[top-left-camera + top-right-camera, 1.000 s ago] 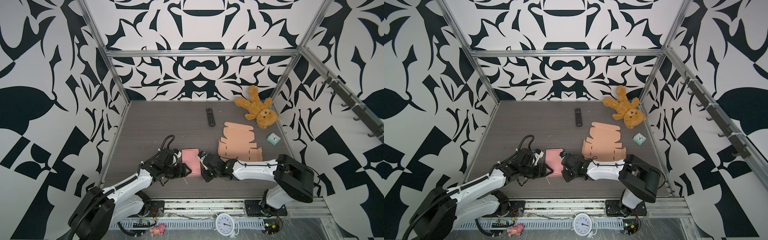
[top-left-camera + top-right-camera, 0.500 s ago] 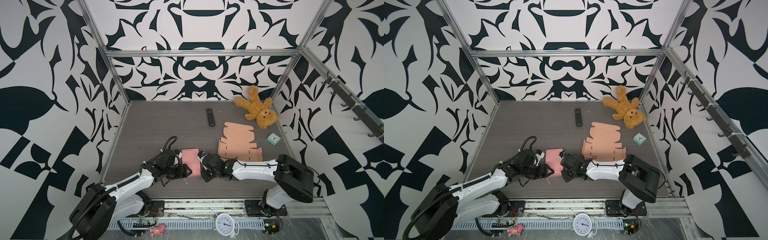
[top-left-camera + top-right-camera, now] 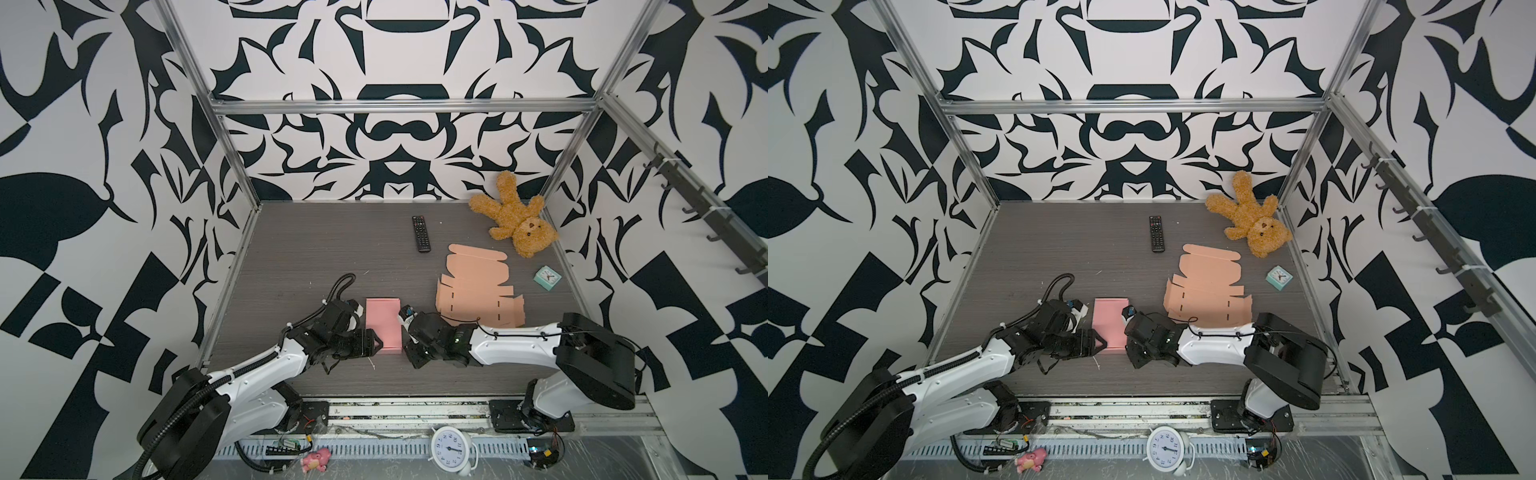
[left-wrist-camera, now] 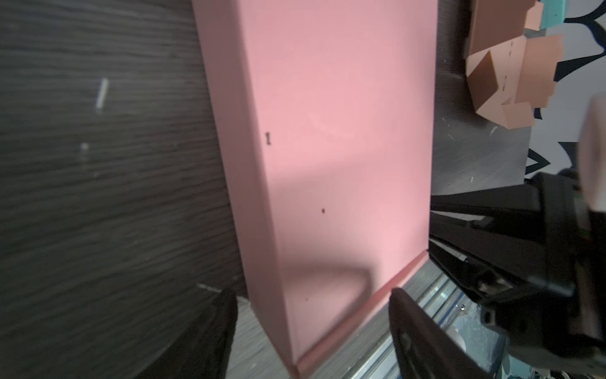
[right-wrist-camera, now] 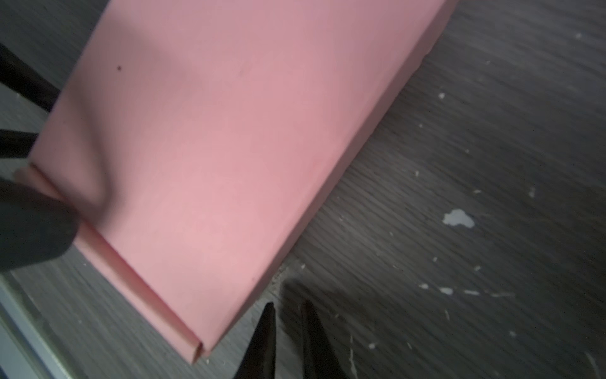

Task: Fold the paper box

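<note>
Pink folded paper box [image 3: 383, 324] lies flat and closed on the dark wood-grain table [image 3: 311, 249], near-ctr, long side running near-to-far, btwn the two arms. At its near end a thin lip of a lower layer sticks out past the top panel, seen in the R wrist view.

L gripper [image 4: 311, 295] sits at the box's near-left corner, claw released. Its fingers [image 4: 210, 328] stand wide apart w/ the box's near end btwn them. A strip of table shows btwn one finger and the box side. The other finger is right at the lip; contact can't be told.

R gripper [image 5: 288, 310] is low over the table just right of the box's near-right corner, apart from it. Claw is all but clenched: only a thin slit btwn the pointed tips, table showing through, nothing in it.

Right of the box lies a mostly flat peach die-cut cardboard blank [image 3: 473, 286]; the R arm crosses its near edge in both top views. Farther off are a black remote control [image 3: 421, 233] far-ctr, a brown teddy bear [image 3: 515, 220] in the far-right corner and a small teal clock [image 3: 547, 277] by the right wall.
</note>
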